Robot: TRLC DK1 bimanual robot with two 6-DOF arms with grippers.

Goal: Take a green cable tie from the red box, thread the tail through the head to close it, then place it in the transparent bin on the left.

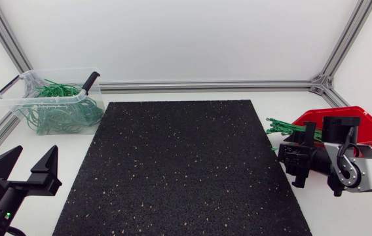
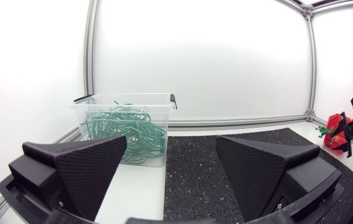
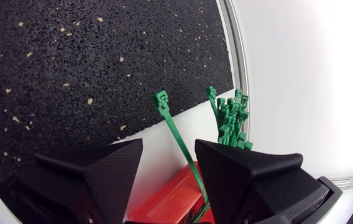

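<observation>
The red box (image 1: 363, 126) lies at the table's right edge, with a bundle of green cable ties (image 1: 285, 128) sticking out of it toward the mat. My right gripper (image 1: 296, 157) hovers at the box's open end. In the right wrist view its fingers stand apart over the red box (image 3: 171, 198). One green cable tie (image 3: 175, 134) runs up between them close to one finger, its head ahead of the tips. The other ties (image 3: 229, 118) fan out beside it. My left gripper (image 1: 37, 156) rests open and empty at the front left. The transparent bin (image 1: 17, 98) stands at the back left.
A black speckled mat (image 1: 179, 164) covers the middle of the table. The bin (image 2: 102, 102) holds a tangle of closed green ties (image 2: 127, 134) and has black clip handles. Aluminium frame rails run along the back and side edges.
</observation>
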